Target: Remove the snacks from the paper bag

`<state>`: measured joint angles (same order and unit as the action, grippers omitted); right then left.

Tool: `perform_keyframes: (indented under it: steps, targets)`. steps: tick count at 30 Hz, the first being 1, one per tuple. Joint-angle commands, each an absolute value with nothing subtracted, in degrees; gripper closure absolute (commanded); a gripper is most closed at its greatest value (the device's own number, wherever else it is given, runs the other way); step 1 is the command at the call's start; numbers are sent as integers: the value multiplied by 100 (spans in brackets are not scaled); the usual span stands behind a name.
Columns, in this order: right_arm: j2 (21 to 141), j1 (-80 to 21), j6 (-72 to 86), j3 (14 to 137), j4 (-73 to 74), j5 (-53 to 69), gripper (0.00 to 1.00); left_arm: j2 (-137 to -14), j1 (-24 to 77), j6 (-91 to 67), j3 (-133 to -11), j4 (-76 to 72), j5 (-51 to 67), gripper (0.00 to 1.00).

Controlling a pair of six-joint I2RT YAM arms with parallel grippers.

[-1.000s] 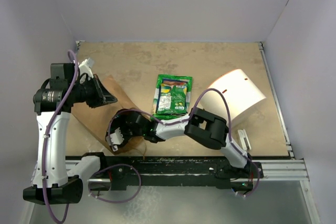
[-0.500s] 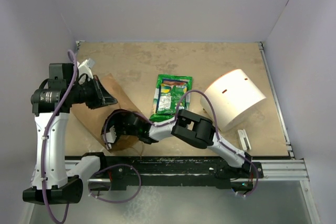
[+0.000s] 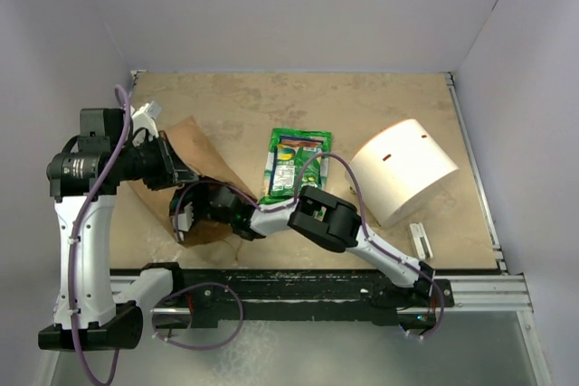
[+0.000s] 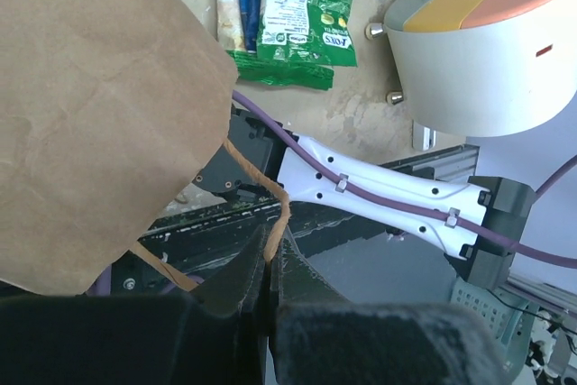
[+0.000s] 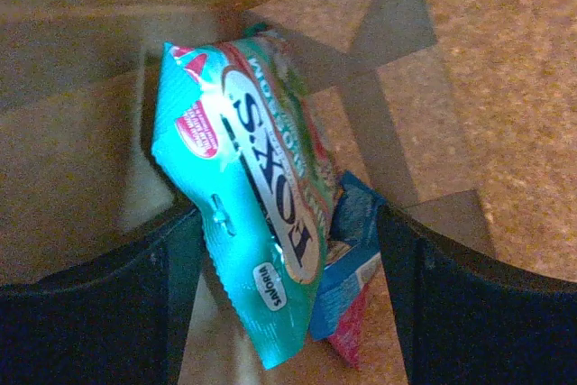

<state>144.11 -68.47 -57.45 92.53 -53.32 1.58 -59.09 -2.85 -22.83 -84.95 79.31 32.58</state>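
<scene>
Glossy teal-green flat snack packet (image 5: 243,178), lettered in white and red, stands tilted on edge inside the brown kraft paper bag (image 5: 90,42), with a smaller blue and red-pink packet (image 5: 353,263) behind it. The right gripper (image 5: 284,223) is in the bag's mouth, jaws spread wide either side of the teal packet. The left gripper (image 4: 270,270) has its jaws closed on the bag's thin twisted paper handle (image 4: 270,188), and the bag is tilted up off the bench (image 3: 380,106). Farther out, a green glossy packet (image 3: 297,164) lies flat near the bag. A white cylindrical container (image 3: 407,167) lies on its side to the right.
</scene>
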Motion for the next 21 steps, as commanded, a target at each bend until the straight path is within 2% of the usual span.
perform_keyframes:
  steps: [1, 8, 12, 16, 18, 21]
  targets:
    - [14214, -6719, -5669, 9666, -5615, 131, 21, -5896, -267, -2114, -8945, 8021, 3228, 100]
    - [14199, -6587, -5698, 9744, -5320, 620, 21, -5884, -264, -2111, -9274, 8047, 3141, 100]
    - [14262, -6570, -5532, 9852, -5212, 819, 27, -5853, -264, -2187, -9257, 8026, 3127, 100]
    - [14079, -6563, -5398, 9824, -4897, 981, 44, -5789, -264, -2303, -9191, 7950, 3017, 100]
    - [13871, -6557, -5233, 9675, -4834, 1090, 59, -5784, -264, -2343, -9130, 7984, 2832, 100]
    - [13558, -6561, -4924, 9280, -5027, 1311, 76, -5737, -265, -2427, -9017, 7923, 2589, 100]
